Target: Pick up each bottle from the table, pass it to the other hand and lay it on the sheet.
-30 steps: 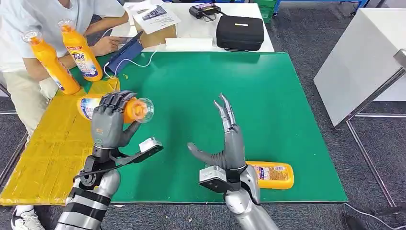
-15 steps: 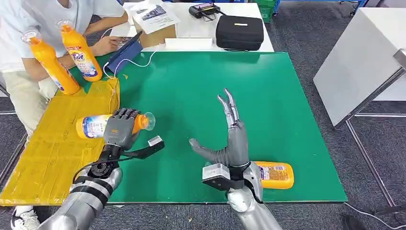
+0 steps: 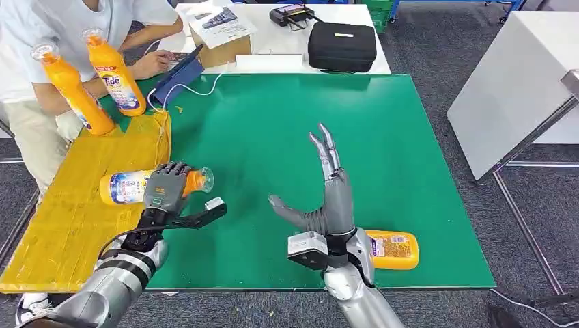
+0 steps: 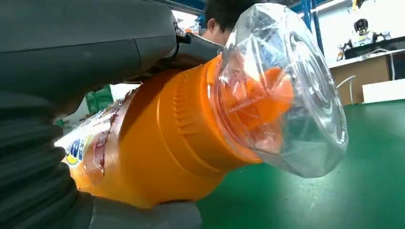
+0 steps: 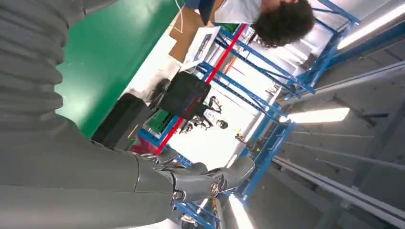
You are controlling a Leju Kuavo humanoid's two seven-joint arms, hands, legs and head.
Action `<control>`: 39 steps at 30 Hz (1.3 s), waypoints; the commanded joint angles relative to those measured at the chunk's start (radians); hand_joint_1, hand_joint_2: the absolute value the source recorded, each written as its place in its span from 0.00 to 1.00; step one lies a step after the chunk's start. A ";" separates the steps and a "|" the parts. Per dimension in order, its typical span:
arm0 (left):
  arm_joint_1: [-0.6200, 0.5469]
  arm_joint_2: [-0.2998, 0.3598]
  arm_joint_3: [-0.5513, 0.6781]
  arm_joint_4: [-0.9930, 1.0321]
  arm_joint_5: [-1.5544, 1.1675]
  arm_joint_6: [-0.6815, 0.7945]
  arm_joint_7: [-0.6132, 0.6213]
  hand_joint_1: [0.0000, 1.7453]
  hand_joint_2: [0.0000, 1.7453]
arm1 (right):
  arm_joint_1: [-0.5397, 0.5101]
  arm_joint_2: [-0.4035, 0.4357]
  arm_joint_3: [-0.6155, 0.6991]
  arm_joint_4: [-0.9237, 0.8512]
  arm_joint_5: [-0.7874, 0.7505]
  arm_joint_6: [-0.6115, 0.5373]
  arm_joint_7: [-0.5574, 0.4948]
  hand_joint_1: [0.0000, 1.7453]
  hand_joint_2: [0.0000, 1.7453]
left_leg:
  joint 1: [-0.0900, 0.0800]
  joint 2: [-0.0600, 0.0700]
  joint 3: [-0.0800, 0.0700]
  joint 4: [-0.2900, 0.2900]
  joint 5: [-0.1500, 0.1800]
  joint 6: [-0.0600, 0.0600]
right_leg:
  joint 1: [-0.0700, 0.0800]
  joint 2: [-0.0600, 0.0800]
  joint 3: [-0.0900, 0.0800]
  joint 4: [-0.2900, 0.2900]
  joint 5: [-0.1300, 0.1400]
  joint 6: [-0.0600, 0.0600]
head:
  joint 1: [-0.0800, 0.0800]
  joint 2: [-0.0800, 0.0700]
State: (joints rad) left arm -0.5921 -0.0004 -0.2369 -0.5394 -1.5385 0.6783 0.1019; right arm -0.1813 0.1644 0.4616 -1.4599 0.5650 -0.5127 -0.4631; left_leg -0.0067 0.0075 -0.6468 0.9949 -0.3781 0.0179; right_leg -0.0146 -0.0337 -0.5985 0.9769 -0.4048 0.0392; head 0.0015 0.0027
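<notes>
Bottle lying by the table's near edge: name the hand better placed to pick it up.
Right. The right hand is open and empty well above the table; the left hand holds another bottle over the yellow sheet.

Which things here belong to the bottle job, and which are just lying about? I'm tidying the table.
Job:
- bottle held by left hand
- bottle on the green mat, behind right hand
- two upright bottles
- yellow sheet

Lying about:
- black case
- cardboard box
- tablet

Silver ribbed arms (image 3: 119,283) (dark grey robot hand (image 3: 167,186)).
</notes>
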 commanded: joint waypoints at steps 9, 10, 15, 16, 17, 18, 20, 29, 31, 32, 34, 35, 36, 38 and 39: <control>-0.077 0.071 0.161 0.232 0.068 -0.088 0.124 0.00 1.00 | -0.076 -0.024 0.040 0.089 -0.015 0.016 0.005 0.00 1.00 | 0.002 0.002 0.003 0.000 -0.002 -0.001 | 0.001 0.004 0.003 -0.001 -0.001 -0.001 | 0.000 0.000; -0.077 0.070 0.164 0.235 0.068 -0.093 0.131 0.00 1.00 | -0.080 -0.024 0.040 0.094 -0.015 0.016 0.005 0.00 1.00 | 0.003 0.002 0.006 0.000 -0.003 -0.002 | 0.002 0.005 0.006 -0.001 -0.002 -0.002 | 0.000 0.000; -0.078 0.059 0.193 0.241 0.098 -0.129 0.106 0.00 1.00 | -0.084 -0.025 0.040 0.099 -0.016 0.018 0.005 0.00 1.00 | 0.001 0.001 0.003 -0.001 -0.001 -0.001 | 0.001 0.003 0.003 -0.001 -0.001 -0.001 | 0.000 0.000; -0.077 0.057 0.197 0.242 0.103 -0.134 0.101 0.00 1.00 | -0.084 -0.025 0.040 0.098 -0.016 0.019 0.005 0.00 1.00 | 0.002 0.002 0.006 0.000 -0.003 -0.002 | 0.002 0.005 0.006 -0.001 -0.002 -0.002 | 0.000 0.000; -0.075 0.054 0.205 0.243 0.112 -0.145 0.092 0.00 1.00 | -0.083 -0.026 0.039 0.097 -0.016 0.018 0.007 0.00 1.00 | 0.002 0.001 0.004 -0.001 -0.001 -0.001 | 0.001 0.003 0.004 -0.001 -0.001 -0.001 | 0.000 0.000; -0.074 0.051 0.212 0.245 0.121 -0.158 0.084 0.00 1.00 | -0.082 -0.026 0.039 0.097 -0.015 0.018 0.009 0.00 1.00 | 0.002 0.001 0.005 0.000 -0.002 -0.002 | 0.001 0.004 0.006 -0.001 -0.001 -0.002 | 0.000 0.000; -0.073 0.049 0.220 0.245 0.129 -0.179 0.077 0.00 1.00 | -0.082 -0.027 0.038 0.097 -0.011 0.018 0.013 0.00 1.00 | 0.002 0.001 0.007 0.000 -0.002 -0.002 | 0.001 0.005 0.008 -0.001 -0.002 -0.002 | 0.000 0.000; -0.073 0.049 0.220 0.245 0.129 -0.179 0.077 0.00 1.00 | -0.082 -0.027 0.038 0.097 -0.011 0.018 0.013 0.00 1.00 | 0.002 0.001 0.009 -0.001 -0.002 -0.002 | 0.001 0.005 0.009 -0.001 -0.002 -0.002 | 0.000 0.000; -0.073 0.049 0.220 0.245 0.129 -0.179 0.077 0.00 1.00 | -0.082 -0.027 0.038 0.097 -0.011 0.018 0.013 0.00 1.00 | 0.002 0.001 0.009 -0.001 -0.003 -0.002 | 0.002 0.005 0.010 -0.002 -0.002 -0.002 | 0.000 0.000; -0.073 0.049 0.220 0.245 0.129 -0.179 0.077 0.00 1.00 | -0.082 -0.027 0.038 0.097 -0.011 0.018 0.013 0.00 1.00 | 0.002 0.001 0.009 -0.001 -0.002 -0.001 | 0.001 0.004 0.009 -0.002 -0.001 -0.001 | 0.000 0.000; -0.073 0.044 0.237 0.239 0.149 -0.191 0.056 0.00 1.00 | -0.081 -0.028 0.038 0.096 -0.007 0.018 0.017 0.00 1.00 | 0.002 0.001 0.009 -0.001 -0.002 -0.002 | 0.001 0.004 0.010 -0.001 -0.002 -0.002 | 0.000 0.000; -0.071 0.040 0.251 0.235 0.167 -0.196 0.033 0.00 1.00 | -0.080 -0.030 0.037 0.096 -0.003 0.019 0.020 0.00 1.00 | 0.002 0.001 0.009 -0.001 -0.002 -0.002 | 0.001 0.004 0.009 -0.001 -0.001 -0.002 | 0.000 0.000; -0.069 0.032 0.271 0.230 0.194 -0.203 0.001 0.00 1.00 | -0.078 -0.032 0.036 0.096 0.000 0.019 0.022 0.00 1.00 | 0.001 0.001 0.008 -0.001 -0.001 -0.001 | 0.001 0.003 0.008 -0.001 -0.001 -0.001 | 0.000 0.000; -0.066 0.013 0.328 0.217 0.280 -0.223 -0.107 0.00 1.00 | -0.073 -0.038 0.032 0.093 0.009 0.021 0.027 0.00 1.00 | 0.002 0.000 0.010 -0.001 -0.002 -0.002 | 0.001 0.004 0.011 -0.002 -0.002 -0.002 | 0.000 0.000; -0.058 -0.004 0.370 0.195 0.357 -0.229 -0.218 0.00 1.00 | -0.070 -0.046 0.033 0.093 0.015 0.024 0.029 0.00 1.00 | 0.001 0.000 0.008 -0.001 -0.001 -0.001 | 0.001 0.002 0.009 -0.001 -0.001 -0.001 | 0.000 0.000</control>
State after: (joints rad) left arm -0.6663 0.0549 -0.0267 -0.3742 -1.3721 0.5016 0.1365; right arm -0.2224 0.1644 0.4852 -1.4206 0.5631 -0.4963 -0.4490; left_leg -0.0059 0.0070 -0.6422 0.9947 -0.3780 0.0176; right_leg -0.0141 -0.0338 -0.5937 0.9770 -0.4050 0.0389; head 0.0015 0.0027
